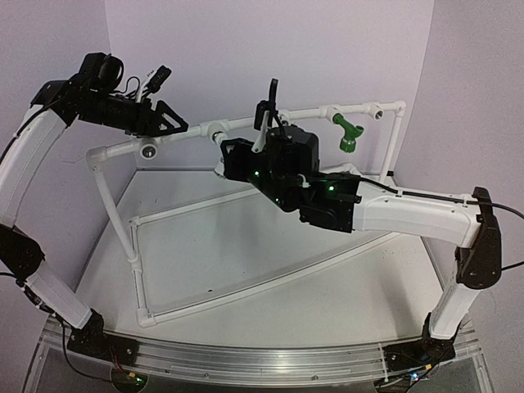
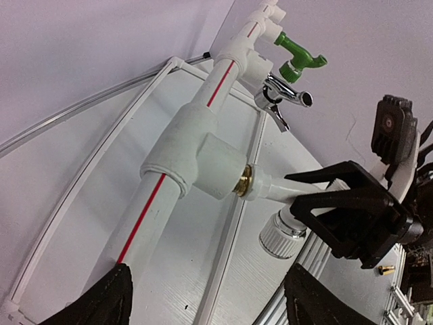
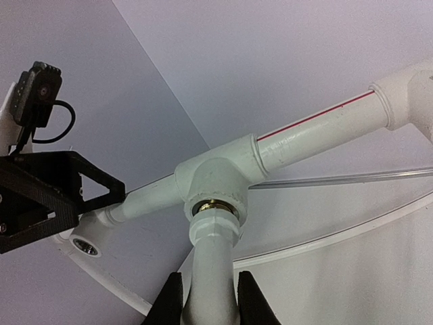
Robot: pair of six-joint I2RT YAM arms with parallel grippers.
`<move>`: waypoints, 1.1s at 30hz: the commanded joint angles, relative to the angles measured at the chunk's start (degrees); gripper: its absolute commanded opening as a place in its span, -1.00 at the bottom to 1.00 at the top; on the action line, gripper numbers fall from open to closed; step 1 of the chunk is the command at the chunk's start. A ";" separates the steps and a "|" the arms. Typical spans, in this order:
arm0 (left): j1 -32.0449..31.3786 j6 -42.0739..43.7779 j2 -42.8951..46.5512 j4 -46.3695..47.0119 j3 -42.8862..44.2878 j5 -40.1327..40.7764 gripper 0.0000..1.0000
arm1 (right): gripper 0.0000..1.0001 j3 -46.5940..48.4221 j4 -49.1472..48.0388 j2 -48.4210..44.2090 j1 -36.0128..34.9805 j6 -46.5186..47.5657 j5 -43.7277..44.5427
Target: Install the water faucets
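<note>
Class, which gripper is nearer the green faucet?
Right. The right gripper holds the white faucet at the rail, left of the green faucet; the left gripper sits open at the frame's far left corner.

The white faucet (image 3: 215,261) runs off the right wrist view's bottom edge between the fingers of the right hand (image 3: 210,291), its spout unseen. From above, the right arm's wrist (image 1: 282,168) covers that hand and most of the faucet. In its own view, the left hand (image 2: 208,271) shows only cropped fingers (image 2: 101,301).

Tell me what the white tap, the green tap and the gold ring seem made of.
The white tap looks plastic: matte, uniformly white. The green tap is likely plastic too: solid colour, soft gloss. The gold ring at the socket is probably brass: yellow metallic shine.
</note>
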State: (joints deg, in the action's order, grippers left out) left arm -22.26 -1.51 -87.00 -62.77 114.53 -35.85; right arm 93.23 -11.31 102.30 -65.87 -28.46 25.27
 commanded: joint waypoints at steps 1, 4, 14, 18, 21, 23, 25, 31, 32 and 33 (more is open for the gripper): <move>0.02 7.34 -2.99 -12.74 1.67 7.09 0.59 | -1.00 0.96 -3.81 0.17 1.52 1.84 3.12; 0.01 9.50 -4.15 -13.78 2.78 9.63 0.62 | -1.00 1.02 -3.81 0.40 1.49 2.37 3.25; -0.07 11.98 -7.64 -10.90 9.28 12.36 0.62 | -1.00 1.19 -3.89 1.89 1.52 5.46 2.60; -0.07 12.26 -8.57 -10.37 13.19 12.66 0.62 | -1.00 -0.05 -4.39 1.91 1.51 7.18 2.79; -0.05 12.26 -8.72 -9.93 13.69 15.41 0.62 | -1.00 -0.33 -5.00 1.94 1.52 7.88 2.72; -0.01 12.00 -8.58 -9.19 14.11 16.76 0.62 | -1.00 -0.37 -5.36 1.81 1.52 8.14 2.11; 0.10 11.22 -7.86 -7.81 13.89 19.19 0.64 | -1.00 -0.44 -5.94 1.51 1.53 8.88 1.23; 2.12 8.22 -6.49 -4.95 15.73 17.74 0.68 | -1.00 -2.11 -6.98 0.32 1.53 10.47 0.49; 2.76 7.37 -6.14 -4.42 16.09 16.84 0.69 | -1.00 -2.43 -7.05 0.05 1.49 10.62 0.41; 3.62 6.34 -5.92 -4.10 16.46 16.41 0.72 | -1.00 -2.69 -7.13 -0.24 1.46 10.82 0.39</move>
State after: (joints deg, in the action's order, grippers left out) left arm -21.81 8.18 -94.78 -71.07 127.52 -21.74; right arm 91.57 -15.04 103.90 -64.38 -19.30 26.04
